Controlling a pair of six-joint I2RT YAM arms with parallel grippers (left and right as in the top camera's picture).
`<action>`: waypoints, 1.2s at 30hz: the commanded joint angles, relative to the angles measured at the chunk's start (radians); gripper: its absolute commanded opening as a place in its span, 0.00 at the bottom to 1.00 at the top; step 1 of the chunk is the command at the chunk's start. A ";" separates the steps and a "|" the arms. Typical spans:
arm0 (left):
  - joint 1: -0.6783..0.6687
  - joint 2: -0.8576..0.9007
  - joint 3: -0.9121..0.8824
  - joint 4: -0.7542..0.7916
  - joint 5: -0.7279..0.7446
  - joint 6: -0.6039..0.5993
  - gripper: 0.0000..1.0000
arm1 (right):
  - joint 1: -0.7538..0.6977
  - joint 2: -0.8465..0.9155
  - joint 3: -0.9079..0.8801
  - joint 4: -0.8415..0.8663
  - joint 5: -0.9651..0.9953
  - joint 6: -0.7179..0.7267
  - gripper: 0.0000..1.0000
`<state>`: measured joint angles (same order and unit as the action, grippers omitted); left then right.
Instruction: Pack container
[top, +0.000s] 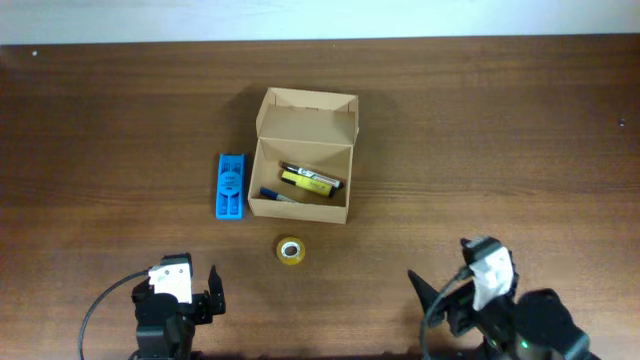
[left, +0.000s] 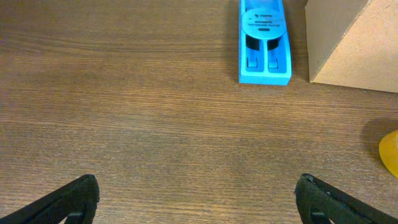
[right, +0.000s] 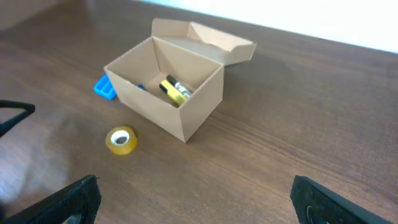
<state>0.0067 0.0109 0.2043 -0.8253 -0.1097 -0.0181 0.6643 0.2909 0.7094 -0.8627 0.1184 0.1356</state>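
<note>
The container, a tan cardboard box, stands in the middle of the table with its flap lid open toward the back. Inside lie a yellow marker and a blue marker. A yellow tape roll lies just in front of the box. My left gripper is open near the front left edge, and my right gripper is open at the front right. Both are well short of the box and hold nothing. The right wrist view shows the container, the yellow marker and the tape roll beyond my right gripper.
A blue plastic block lies flat just left of the box. In the left wrist view the blue plastic block sits ahead of my left gripper, with a corner of the box to its right. Dark wood table all round.
</note>
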 joint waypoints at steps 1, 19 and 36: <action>-0.004 -0.006 -0.007 0.002 -0.008 0.019 1.00 | -0.006 -0.039 -0.013 0.003 0.037 0.023 0.99; -0.004 -0.006 -0.007 0.002 -0.008 0.019 1.00 | -0.006 -0.038 -0.014 0.003 0.036 0.023 0.99; -0.004 0.305 0.305 0.001 0.020 0.019 0.99 | -0.006 -0.038 -0.014 0.003 0.036 0.023 0.99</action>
<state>0.0067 0.2298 0.3813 -0.8322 -0.1040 -0.0181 0.6643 0.2569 0.7017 -0.8627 0.1352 0.1539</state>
